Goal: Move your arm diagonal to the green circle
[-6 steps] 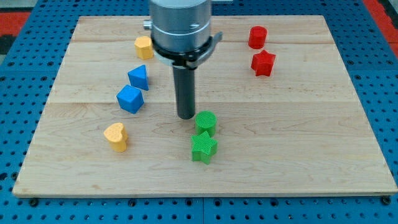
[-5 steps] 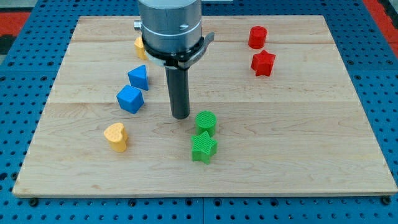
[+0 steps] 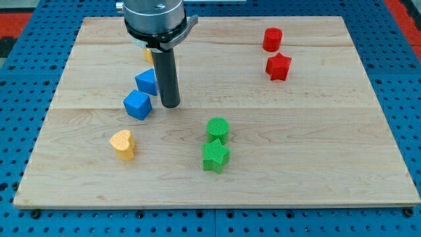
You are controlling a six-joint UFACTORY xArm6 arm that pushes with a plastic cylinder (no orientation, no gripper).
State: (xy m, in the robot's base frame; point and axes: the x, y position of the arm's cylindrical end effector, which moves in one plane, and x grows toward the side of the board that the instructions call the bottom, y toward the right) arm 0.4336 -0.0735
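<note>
While my tip (image 3: 170,105) stood bare beside the blue cube (image 3: 137,105), up-left of the green circle (image 3: 218,130) touching, it seemed, the green star (image 3: 215,155), that circle looked light, rigid, easily nudged sideways

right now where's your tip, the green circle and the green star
my tip (image 3: 170,105): camera view, the rod's very bottom end, just right of the blue blocks
green circle (image 3: 218,127): camera view, middle of its ribbed top face
green star (image 3: 216,154): camera view, centre of its top face, just below the circle
</note>
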